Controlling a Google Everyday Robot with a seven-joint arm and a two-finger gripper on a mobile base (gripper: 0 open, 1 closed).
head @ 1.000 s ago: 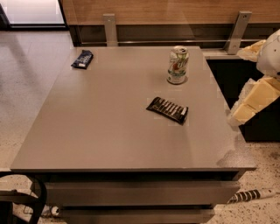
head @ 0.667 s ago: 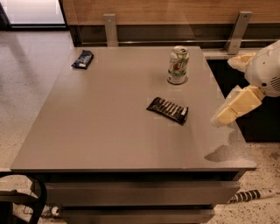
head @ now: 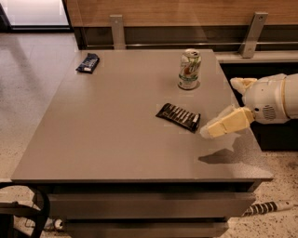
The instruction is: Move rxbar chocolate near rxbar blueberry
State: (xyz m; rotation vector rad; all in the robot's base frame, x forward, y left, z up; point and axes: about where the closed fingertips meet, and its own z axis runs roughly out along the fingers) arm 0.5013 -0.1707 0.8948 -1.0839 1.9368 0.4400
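1. Nearest: front edge of the table, with drawer-like fronts under it. There's a black curved frame at lower left and a striped black-and-white thing on the floor at lower right. Can't tell what either is.
2. Gripper comes in from the right, above the table's right side, and casts a shadow on the top. Fingers are spread wide with nothing between them. The lower fingertip is just beside the bar's right end and looks apart from it, not touching.
3. Rxbar chocolate lies flat, right of centre and angled, with its long axis running up-left to down-right. Not grasped yet.
4. Risks at the grasp:
   - The bar is thin and flat on a hard top, so the fingers could skate over it or pinch only wrapper and drop it mid-carry.
   - Finger line isn't obviously square to the bar. A skewed close would spin it or nudge it away instead of lifting.
   - Coming down too hard would jam the fingertips on the table.
5. Soda can stands upright behind the bar, near but apart. A high or wide swing on the way left could clip and tip it.
6. Rxbar blueberry sits at the far left corner, well apart from the chocolate bar. The carry crosses most of the table. It's close to the edge, so an overshoot on placement could push it off.
7. Surface and room: smooth grey matte tabletop that looks low-friction, so things will slide if bumped. Speckled pale floor to the left. Behind the table are metal brackets and a wood-panel wall.
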